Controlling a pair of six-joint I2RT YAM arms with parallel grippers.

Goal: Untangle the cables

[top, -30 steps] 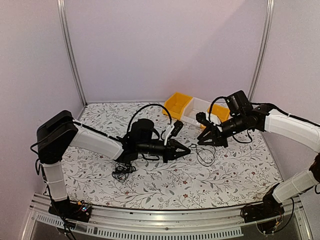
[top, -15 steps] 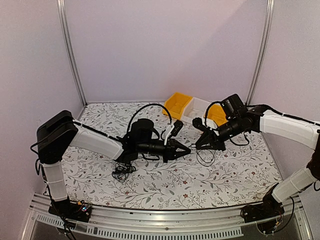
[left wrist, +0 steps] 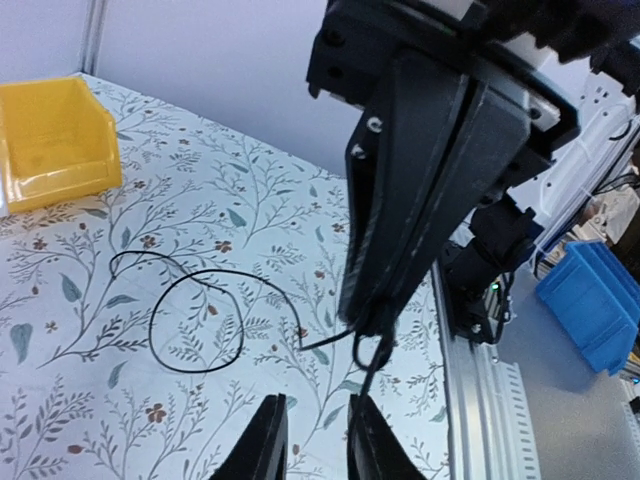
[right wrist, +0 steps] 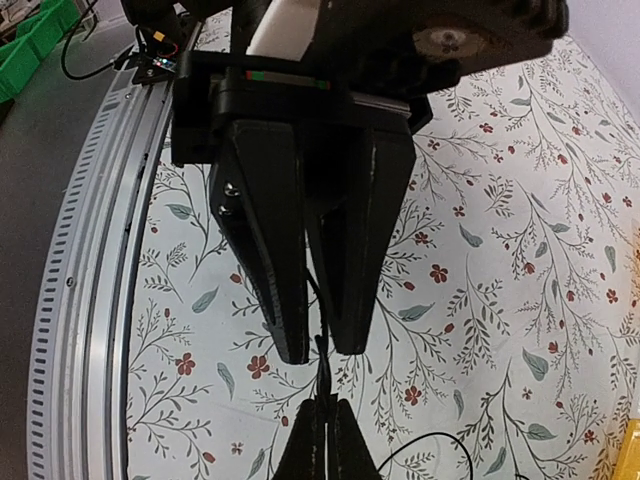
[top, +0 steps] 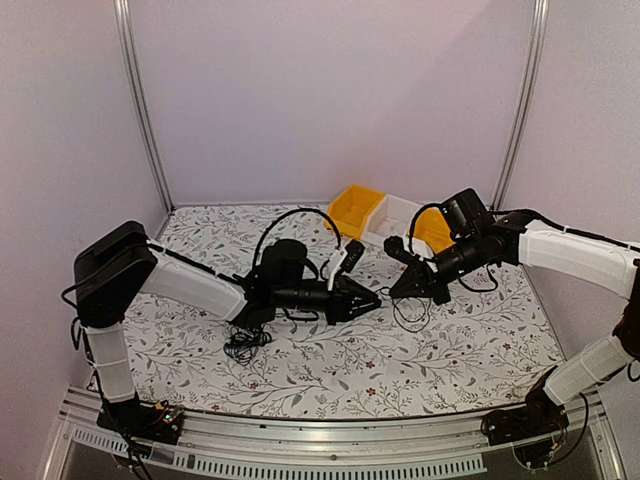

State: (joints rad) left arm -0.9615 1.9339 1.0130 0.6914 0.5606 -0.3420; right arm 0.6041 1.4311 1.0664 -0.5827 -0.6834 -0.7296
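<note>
A thin black cable (top: pixel 410 312) hangs in loose loops above the floral table between the two grippers; the loop also shows in the left wrist view (left wrist: pixel 195 320). My right gripper (top: pixel 397 290) is shut on one end of this cable (right wrist: pixel 322 375), its fingers pressed together (right wrist: pixel 320 405). My left gripper (top: pixel 372 299) is open, tip to tip with the right one. Its fingers (right wrist: pixel 270 250) stand apart with the cable strand running between them. In the left wrist view my left gripper (left wrist: pixel 313 402) faces the shut right gripper (left wrist: pixel 372 322). A second cable clump (top: pixel 245 345) lies under the left arm.
A yellow bin (top: pixel 358 208), a white bin (top: pixel 395 222) and another yellow bin (top: pixel 440 228) stand at the back right of the table; one yellow bin shows in the left wrist view (left wrist: pixel 50 140). The metal rail (top: pixel 300 440) runs along the table's near edge.
My right gripper has moved slightly down. The left arm has hardly moved.
</note>
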